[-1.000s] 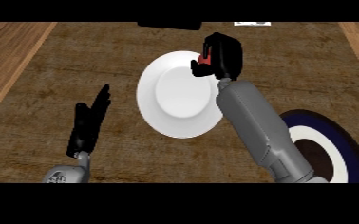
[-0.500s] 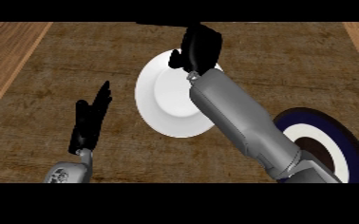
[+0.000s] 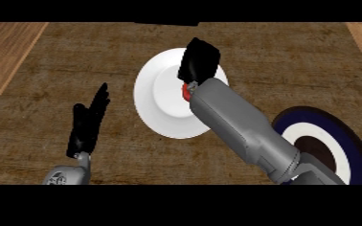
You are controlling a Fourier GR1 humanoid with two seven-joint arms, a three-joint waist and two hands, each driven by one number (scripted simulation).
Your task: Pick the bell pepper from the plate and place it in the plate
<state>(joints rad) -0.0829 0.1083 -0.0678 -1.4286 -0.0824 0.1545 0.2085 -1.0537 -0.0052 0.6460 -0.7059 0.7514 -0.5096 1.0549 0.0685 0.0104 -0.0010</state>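
Head view: two plates, one white (image 3: pixel 159 110), one navy-rimmed (image 3: pixel 338 139); one red pepper (image 3: pixel 185 92).

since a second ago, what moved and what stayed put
The right hand has slid left across the white plate, from its upper right rim to over its middle. A bit of the red bell pepper shows beneath the hand. The left hand stays open at lower left; the dark-rimmed plate hasn't moved.

Right hand (image 3: pixel 198 63) (curled) over white plate (image 3: pixel 157 100)
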